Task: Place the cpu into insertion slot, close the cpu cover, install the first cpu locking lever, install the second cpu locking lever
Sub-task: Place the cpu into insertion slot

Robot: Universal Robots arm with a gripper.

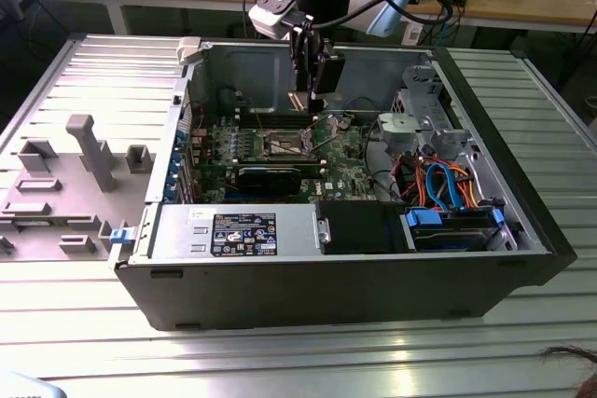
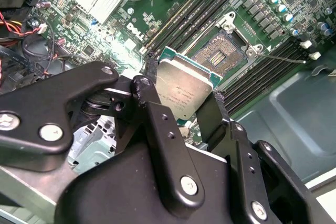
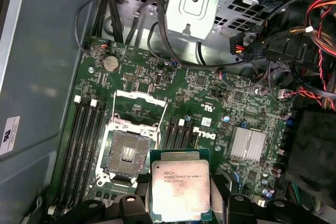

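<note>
Right, my claw [image 3: 180, 195] is clenched on the cpu [image 3: 180, 184], one black finger on each of two opposite edges, with the silvery face turned up toward the first wrist view. In the exterior view the claw hangs inside the open computer case [image 1: 522, 230] that lies on the slatted metal table [image 1: 280, 361], above the green motherboard [image 3: 210, 98].

The chip is in the air, close to the insertion slot [image 3: 127, 153] but apart from it and not seated. The slot's dark centre is bare. The cpu cover [image 3: 137, 93] stands flipped open at the slot's far edge, and in the second wrist view a thin wire locking lever [image 2: 281, 59] is swung out to the side, so nothing is latched yet.

I judge the chip to be light, thin and quite stiff; it won't flex in the grip. Its metal face looks smooth, so I'd expect it to slide if the pinch were loose or uneven. I take the underside and the slot's contacts to be the fragile parts. The edges are the place to hold it, as the claw does now, leaving face and underside untouched. Held that way it has little to bite on, so it could tilt between the fingers, and I'd treat it as something to lower flat rather than press.
</note>
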